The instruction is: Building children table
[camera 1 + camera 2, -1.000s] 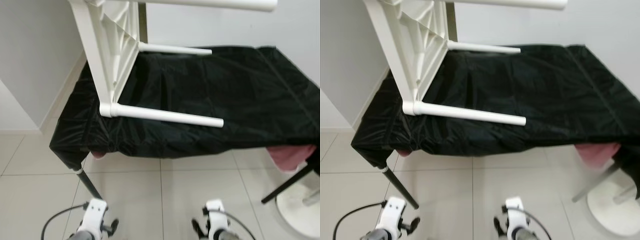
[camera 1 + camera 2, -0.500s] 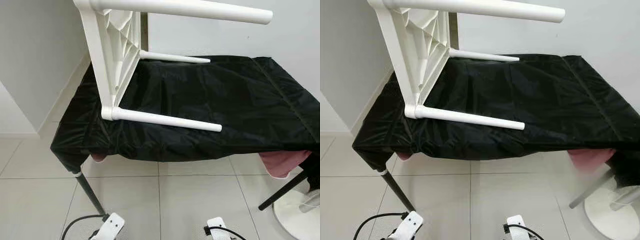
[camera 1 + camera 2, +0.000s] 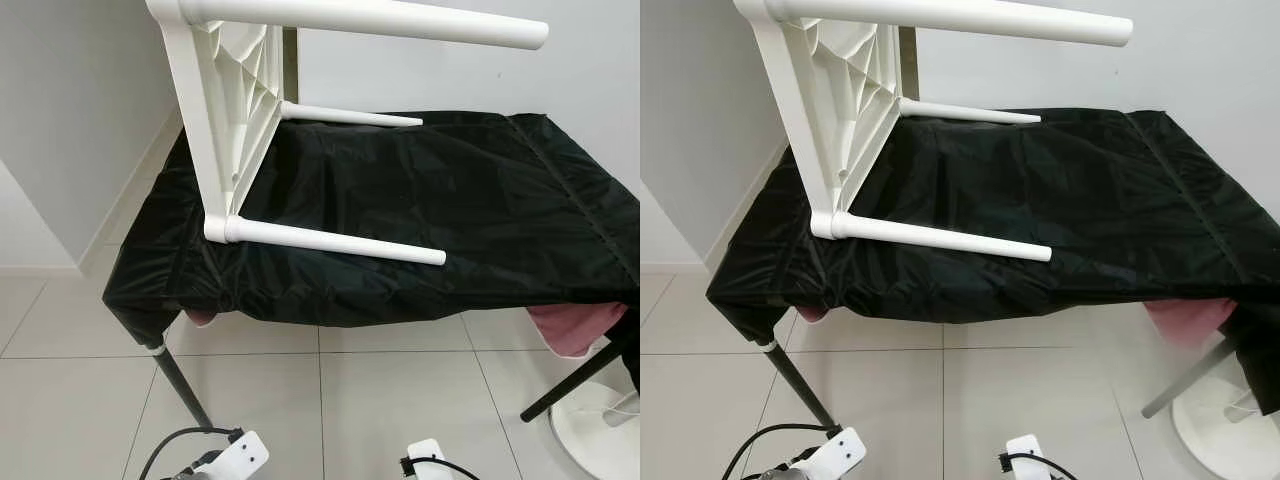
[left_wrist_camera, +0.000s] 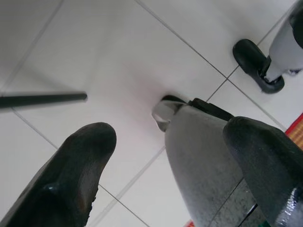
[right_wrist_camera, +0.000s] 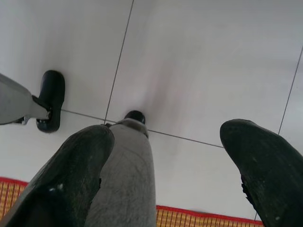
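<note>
1. White children's table (image 3: pixel 225 110) tipped on its side on top of the black cloth (image 3: pixel 450 210), tabletop edge-on and standing nearly upright at the cloth's left end.
2. Three white legs in sight, all pointing rightward over the cloth: lower leg (image 3: pixel 335 243) lying just above the cloth's front part, far leg (image 3: pixel 350 115) over the cloth's back edge near the wall (image 3: pixel 450 60), top leg (image 3: pixel 365 17) high above the cloth.
3. Ribbed underside of the tabletop (image 3: pixel 250 75) facing the cloth's middle.
4. Black cloth draped over a larger table, with a black metal leg (image 3: pixel 180 385) below the cloth's front left corner and another (image 3: pixel 575 380) below its front right corner.
5. Pink fabric (image 3: pixel 570 325) peeking out beneath the cloth's front right edge.
6. White round base (image 3: pixel 595 440) on the tiled floor (image 3: pixel 330 400) below the cloth's right corner.
7. Left gripper (image 4: pixel 170 165) hanging low, well in front of the cloth, fingers spread wide, holding nothing, pointed at the floor tiles.
8. Right gripper (image 5: pixel 170 165) likewise low and well in front of the cloth, fingers wide apart, nothing between them.
9. Orange woven mat (image 5: pixel 199 218) with a red border on the floor behind the robot's feet, away from the cloth.
</note>
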Motion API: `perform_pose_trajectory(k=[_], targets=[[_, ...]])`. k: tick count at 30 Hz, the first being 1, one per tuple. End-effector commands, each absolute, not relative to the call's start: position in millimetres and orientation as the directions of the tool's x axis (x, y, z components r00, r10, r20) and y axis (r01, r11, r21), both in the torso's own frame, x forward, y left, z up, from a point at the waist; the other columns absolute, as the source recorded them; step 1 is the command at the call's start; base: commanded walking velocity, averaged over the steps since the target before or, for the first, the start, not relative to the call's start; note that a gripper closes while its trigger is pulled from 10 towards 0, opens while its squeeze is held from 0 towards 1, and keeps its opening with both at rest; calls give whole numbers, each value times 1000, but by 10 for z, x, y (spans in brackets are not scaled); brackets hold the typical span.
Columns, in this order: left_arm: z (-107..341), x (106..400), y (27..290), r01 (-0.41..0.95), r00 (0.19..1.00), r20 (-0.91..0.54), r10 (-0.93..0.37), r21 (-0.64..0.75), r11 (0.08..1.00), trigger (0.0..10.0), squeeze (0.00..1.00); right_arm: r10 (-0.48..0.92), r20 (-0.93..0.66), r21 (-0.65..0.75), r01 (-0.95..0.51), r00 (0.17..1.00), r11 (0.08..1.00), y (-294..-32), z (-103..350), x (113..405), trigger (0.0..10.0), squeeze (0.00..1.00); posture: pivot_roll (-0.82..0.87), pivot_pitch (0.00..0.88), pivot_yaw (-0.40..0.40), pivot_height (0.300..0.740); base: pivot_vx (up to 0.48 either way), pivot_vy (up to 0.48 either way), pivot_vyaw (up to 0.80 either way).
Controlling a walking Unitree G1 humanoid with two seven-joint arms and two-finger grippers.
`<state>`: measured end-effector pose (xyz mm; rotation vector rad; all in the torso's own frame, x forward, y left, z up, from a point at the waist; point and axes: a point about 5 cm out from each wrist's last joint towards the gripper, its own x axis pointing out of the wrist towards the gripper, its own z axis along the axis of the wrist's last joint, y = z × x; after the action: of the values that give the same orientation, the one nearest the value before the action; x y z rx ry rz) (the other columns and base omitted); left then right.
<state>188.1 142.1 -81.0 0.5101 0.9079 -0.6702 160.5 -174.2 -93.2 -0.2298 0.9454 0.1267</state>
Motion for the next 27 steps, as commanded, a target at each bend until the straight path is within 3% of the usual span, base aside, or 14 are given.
perform_pose_trajectory(k=[1,4,7,8,9,12,13,14,15,16,17,19,20,27], targets=[[-809,1914,1587,501,621,-782,-49,347,793,10000,0,10,-826,-140,-223,563,965,-1731,-946,1585,10000,0,-27,0,25,740,0,0,0],[-818,1895,1569,425,590,-799,-115,186,886,10000,0,14,-824,-141,-229,566,963,-1728,-940,1600,10000,0,-24,0,9,740,0,0,0],[-824,1882,1642,361,581,-808,-101,144,921,10000,0,11,-824,-127,-204,566,971,-1725,-942,1596,10000,0,-26,0,5,740,0,0,0],[-826,1873,1668,343,578,-809,-105,124,931,10000,141,2,-822,-123,-180,570,976,-1734,-941,1596,10000,1000,-22,0,6,740,0,0,0],[-827,1862,1675,331,575,-808,-125,90,939,10000,1000,-5,-819,-118,-160,574,980,-1743,-937,1601,10000,1000,-17,0,9,740,0,0,0],[-854,1812,1668,394,550,-826,-124,125,910,10000,1000,-10,-819,-113,-144,574,983,-1757,-934,1608,10000,1000,-10,0,11,740,0,0,0],[-862,1799,1656,409,544,-830,-125,132,903,10000,659,-10,-820,-112,-143,573,983,-1766,-932,1613,10000,949,5,0,12,740,0,0,0],[-862,1799,1656,409,544,-830,-125,132,903,10000,659,-10,-820,-112,-143,573,983,-1766,-932,1613,10000,949,5,0,12,740,0,0,0],[-866,1794,1648,415,542,-831,-126,134,900,10000,0,-10,-820,-112,-143,572,983,-1772,-931,1616,10000,0,5,0,12,740,0,0,0],[-863,1802,1640,408,547,-828,-122,136,903,10000,0,-8,-819,-110,-143,573,984,-1778,-927,1623,10000,0,13,0,17,740,0,0,0],[-860,1809,1627,409,553,-825,-118,145,901,10000,0,-11,-820,-124,-160,573,979,-1779,-925,1630,10000,1000,19,0,21,740,0,0,0],[-858,1815,1620,409,557,-822,-115,151,900,10000,0,-13,-820,-135,-172,572,976,-1778,-924,1635,10000,1000,19,0,21,740,0,0,0],[-858,1817,1601,420,559,-821,-115,161,893,10000,0,-6,-821,-139,-189,571,972,-1770,-922,1640,10000,20,14,0,28,740,0,0,0],[-858,1821,1552,429,564,-817,-122,164,888,10000,0,2,-825,-142,-210,565,967,-1772,-927,1631,10000,0,12,0,16,740,0,0,0]])
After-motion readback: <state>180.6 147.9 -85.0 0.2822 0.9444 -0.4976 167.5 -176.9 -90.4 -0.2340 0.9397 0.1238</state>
